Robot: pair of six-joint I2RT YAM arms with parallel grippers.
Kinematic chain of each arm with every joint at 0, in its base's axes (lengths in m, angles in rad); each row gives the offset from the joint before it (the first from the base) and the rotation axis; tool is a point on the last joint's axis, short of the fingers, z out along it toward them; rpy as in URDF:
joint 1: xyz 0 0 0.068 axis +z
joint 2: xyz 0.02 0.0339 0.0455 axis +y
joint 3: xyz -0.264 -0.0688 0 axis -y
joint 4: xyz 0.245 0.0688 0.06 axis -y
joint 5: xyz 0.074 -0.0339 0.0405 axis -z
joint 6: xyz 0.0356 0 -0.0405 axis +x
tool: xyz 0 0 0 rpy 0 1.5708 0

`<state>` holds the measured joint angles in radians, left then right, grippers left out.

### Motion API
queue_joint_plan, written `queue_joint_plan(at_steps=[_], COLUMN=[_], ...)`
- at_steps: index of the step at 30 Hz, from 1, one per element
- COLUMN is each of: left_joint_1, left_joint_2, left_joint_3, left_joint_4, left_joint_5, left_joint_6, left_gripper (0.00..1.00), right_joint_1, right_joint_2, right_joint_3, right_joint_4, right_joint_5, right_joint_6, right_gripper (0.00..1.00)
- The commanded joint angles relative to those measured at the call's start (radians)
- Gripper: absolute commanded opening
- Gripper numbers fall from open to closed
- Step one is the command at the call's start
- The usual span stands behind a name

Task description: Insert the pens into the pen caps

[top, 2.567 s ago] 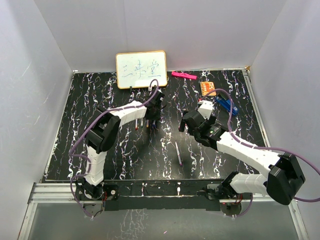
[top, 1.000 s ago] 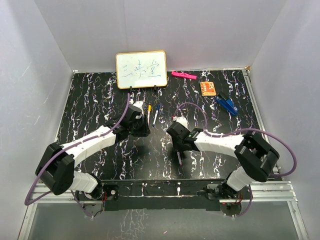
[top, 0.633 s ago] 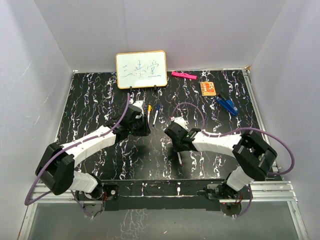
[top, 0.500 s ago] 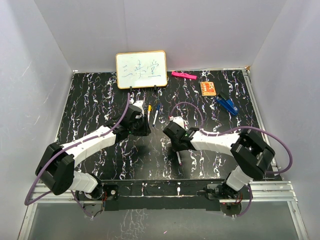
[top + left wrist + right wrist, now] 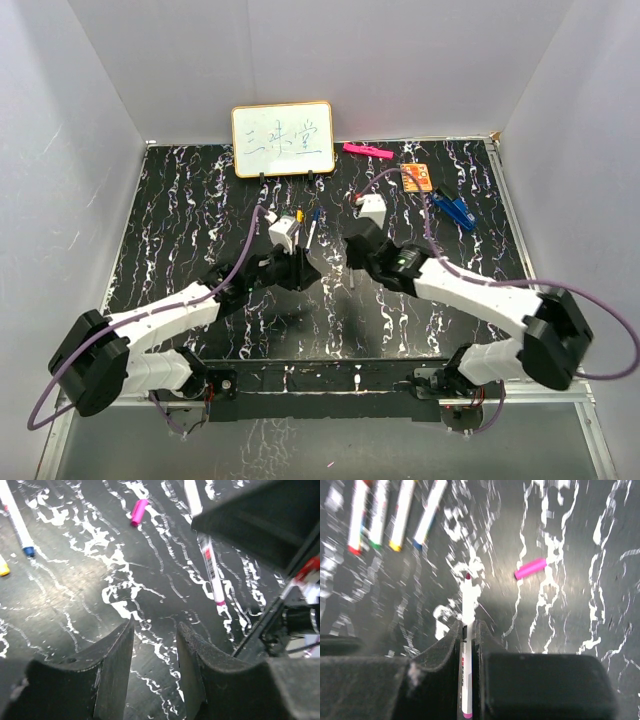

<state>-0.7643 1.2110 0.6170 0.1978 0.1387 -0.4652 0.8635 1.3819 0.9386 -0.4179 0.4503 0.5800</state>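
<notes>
Right wrist view: the right tool (image 5: pixel 468 626) is clenched on a white pen (image 5: pixel 468 600) whose dark tip points ahead, and the magenta cap (image 5: pixel 532 568) lies on the bench (image 5: pixel 580 510) ahead and to the right, its long axis slanted nearly across the pen's. The left tool (image 5: pixel 152 635) hangs released and empty with the cap ahead of it, so I judge that arm the one to take the pen from the right tool.

Four pens (image 5: pixel 402 515) in row; cap (image 5: pixel 532 568) right of them; whiteboard (image 5: pixel 283 138) behind.
</notes>
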Motion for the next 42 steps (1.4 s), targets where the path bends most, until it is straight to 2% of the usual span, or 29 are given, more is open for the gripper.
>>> queue_joint_plan(at_steps=[1,11,26,33,42], left_joint_1=[-0.002,-0.004,-0.021,-0.021,-0.021], left_joint_2=[-0.056,0.088,0.195,0.211,0.219], left_joint_3=[-0.071,-0.107,-0.035,-0.041,-0.038], left_joint_4=[0.31,0.696,0.699,0.731,0.742], left_joint_5=[0.133,0.301,0.301,0.297,0.285], left_joint_6=[-0.034,-0.18,-0.189,-0.21,-0.216], left_gripper=[0.39,0.5,0.51,0.42,0.37], right_joint_1=[-0.011,-0.011,-0.009,-0.01,-0.01], right_joint_2=[-0.151,-0.302,-0.334,-0.324,-0.319], right_joint_3=[-0.006,-0.111,-0.149,-0.147,-0.156], right_joint_4=[0.154,0.241,0.324,0.329,0.33], right_joint_5=[0.029,-0.067,-0.138,-0.156,-0.174], right_joint_6=[-0.035,0.007,0.024,0.027,0.027], right_gripper=[0.0,0.0,0.0,0.0,0.0])
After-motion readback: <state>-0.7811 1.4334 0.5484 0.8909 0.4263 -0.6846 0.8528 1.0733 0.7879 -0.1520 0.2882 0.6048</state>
